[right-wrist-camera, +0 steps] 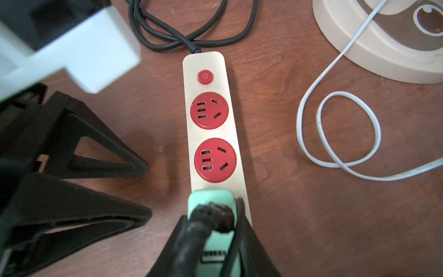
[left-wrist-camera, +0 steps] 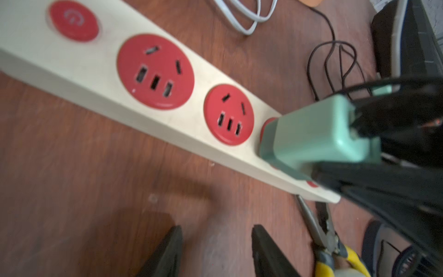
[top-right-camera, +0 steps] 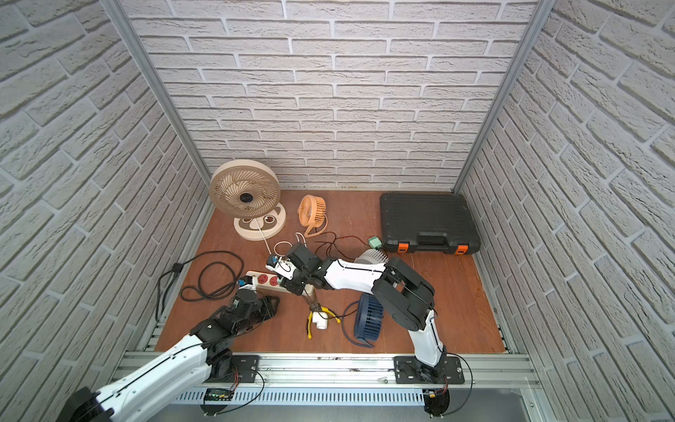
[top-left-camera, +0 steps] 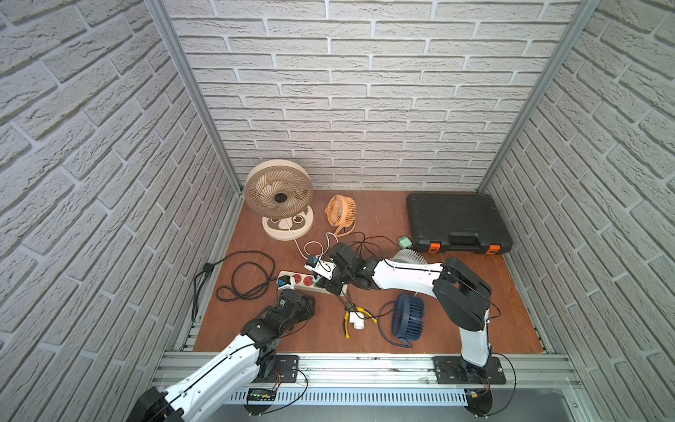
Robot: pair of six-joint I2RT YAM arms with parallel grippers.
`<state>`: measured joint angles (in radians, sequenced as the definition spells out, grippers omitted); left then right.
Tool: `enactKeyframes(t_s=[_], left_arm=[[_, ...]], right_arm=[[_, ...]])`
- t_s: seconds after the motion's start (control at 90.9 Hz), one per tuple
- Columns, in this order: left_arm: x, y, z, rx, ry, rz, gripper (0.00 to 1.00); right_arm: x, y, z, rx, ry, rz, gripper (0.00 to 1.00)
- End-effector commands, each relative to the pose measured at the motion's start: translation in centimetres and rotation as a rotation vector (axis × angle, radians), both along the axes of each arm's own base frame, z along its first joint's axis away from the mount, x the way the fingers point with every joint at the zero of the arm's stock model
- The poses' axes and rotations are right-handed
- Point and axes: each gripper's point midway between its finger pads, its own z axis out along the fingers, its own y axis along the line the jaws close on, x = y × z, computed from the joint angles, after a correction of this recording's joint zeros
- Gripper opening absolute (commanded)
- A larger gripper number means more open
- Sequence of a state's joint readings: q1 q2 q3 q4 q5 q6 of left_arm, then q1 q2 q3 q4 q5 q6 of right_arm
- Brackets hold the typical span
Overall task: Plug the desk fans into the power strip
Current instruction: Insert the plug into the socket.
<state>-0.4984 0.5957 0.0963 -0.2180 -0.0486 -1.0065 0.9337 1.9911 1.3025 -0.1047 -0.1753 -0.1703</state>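
Although the large cream fan (top-left-camera: 278,197) stands well apart at the back wall, the work is at the power strip (right-wrist-camera: 214,134), which lies flat on the wooden floor toward the front left, between the two arms, its switch end next to its coiled black cord. The right gripper (right-wrist-camera: 212,211) is clamped on a mint-green plug (left-wrist-camera: 311,134) that stands on the third socket from the switch. The left gripper (left-wrist-camera: 217,230) hangs about half open, holding nothing, just beside the strip's long edge.

The insertion looks all but done: the plug's base seems to meet the red socket face, though the blur leaves full seating uncertain. What is probably left is a last press and letting go. The prongs are hidden, the fourth socket is mostly covered, and the plug's black lead vanishes behind the fingers, so I cannot trace which fan it feeds.
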Motion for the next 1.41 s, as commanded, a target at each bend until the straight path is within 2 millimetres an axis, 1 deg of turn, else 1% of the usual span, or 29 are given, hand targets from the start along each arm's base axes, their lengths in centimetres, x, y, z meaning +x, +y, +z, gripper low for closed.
enactKeyframes(t_s=[0.0, 0.088, 0.176, 0.264, 0.319, 0.363, 0.418, 0.429, 0.451, 0.517, 0.616, 0.638, 0.66, 0.726, 0.803, 0.847, 0.913, 0.957, 1.012, 1.144, 1.199, 1.243, 1.342, 1.397], left_arm=[[-2.9, 1.0, -0.9, 0.039, 0.123, -0.033, 0.52], [-2.8, 1.0, -0.4, 0.027, 0.114, -0.030, 0.52], [-2.8, 0.9, -0.4, 0.020, 0.116, -0.034, 0.52], [-2.6, 0.6, -0.3, 0.012, 0.111, -0.039, 0.53], [-2.4, 0.5, -0.2, 0.009, 0.107, -0.039, 0.53], [-2.2, 0.5, -0.1, 0.009, 0.106, -0.041, 0.53], [-2.1, 0.4, -0.1, 0.010, 0.106, -0.045, 0.53], [-2.1, 0.4, -0.1, 0.011, 0.107, -0.046, 0.53], [-2.1, 0.3, -0.1, 0.012, 0.109, -0.047, 0.53], [-1.9, 0.2, -0.1, 0.010, 0.108, -0.052, 0.53], [-1.7, 0.1, 0.0, 0.006, 0.105, -0.053, 0.54], [-1.7, 0.0, 0.0, 0.005, 0.103, -0.054, 0.54], [-1.6, 0.0, 0.1, 0.005, 0.102, -0.055, 0.54], [-1.4, -0.1, 0.3, 0.002, 0.097, -0.057, 0.54], [-1.1, -0.2, 0.7, 0.000, 0.090, -0.061, 0.54], [-1.0, -0.3, 0.9, 0.000, 0.088, -0.064, 0.54], [-0.7, -0.4, 1.3, 0.000, 0.084, -0.068, 0.54], [-0.5, -0.4, 1.6, -0.002, 0.079, -0.072, 0.54], [-0.2, -0.6, 2.0, -0.007, 0.072, -0.076, 0.54], [0.3, -0.8, 2.7, -0.011, 0.061, -0.082, 0.54], [0.4, -0.9, 2.9, -0.012, 0.057, -0.085, 0.54], [0.5, -0.8, 3.0, -0.010, 0.054, -0.085, 0.54], [0.6, -0.8, 3.2, -0.008, 0.052, -0.084, 0.55], [0.6, -0.8, 3.2, -0.007, 0.054, -0.086, 0.55]], right_arm=[[-7.0, -7.8, -10.0, -0.419, 0.261, -0.018, 0.07], [-5.8, -6.8, -7.4, -0.385, 0.210, -0.028, 0.22], [-4.8, -5.9, -4.8, -0.356, 0.170, -0.032, 0.42], [-4.0, -5.2, -2.7, -0.335, 0.143, -0.039, 0.45], [-3.7, -4.8, -1.6, -0.324, 0.130, -0.043, 0.49], [-3.6, -4.5, -1.0, -0.314, 0.128, -0.042, 0.53], [-3.6, -4.3, -0.8, -0.310, 0.131, -0.041, 0.54], [-3.5, -4.2, 0.0, -0.294, 0.122, -0.041, 0.54], [-3.5, -4.1, 0.8, -0.276, 0.116, -0.042, 0.55], [-3.6, -3.7, 1.9, -0.239, 0.116, -0.036, 0.59], [-4.1, -3.2, 3.4, -0.196, 0.129, -0.019, 0.67], [-4.3, -3.1, 3.6, -0.192, 0.137, -0.013, 0.69], [-4.5, -3.0, 3.9, -0.183, 0.142, -0.007, 0.75], [-5.1, -2.8, 4.4, -0.166, 0.167, 0.013, 0.85], [-6.0, -3.0, 4.3, -0.185, 0.185, 0.031, 0.91], [-6.9, -3.0, 4.3, -0.186, 0.198, 0.055, 0.97], [-8.4, -3.0, 4.3, -0.181, 0.222, 0.094, 1.00], [-8.8, -3.3, 4.4, -0.186, 0.225, 0.100, 1.00], [-8.1, -3.8, 4.8, -0.187, 0.179, 0.064, 1.00], [-5.6, -4.7, 7.7, -0.162, 0.050, -0.049, 1.00], [-4.9, -4.5, 9.2, -0.147, 0.022, -0.070, 1.00], [-4.7, -4.0, 10.3, -0.117, 0.016, -0.066, 1.00], [-5.5, -2.4, 12.3, -0.018, 0.065, -0.015, 1.00], [-6.1, -1.9, 13.3, 0.022, 0.096, 0.010, 1.00]])
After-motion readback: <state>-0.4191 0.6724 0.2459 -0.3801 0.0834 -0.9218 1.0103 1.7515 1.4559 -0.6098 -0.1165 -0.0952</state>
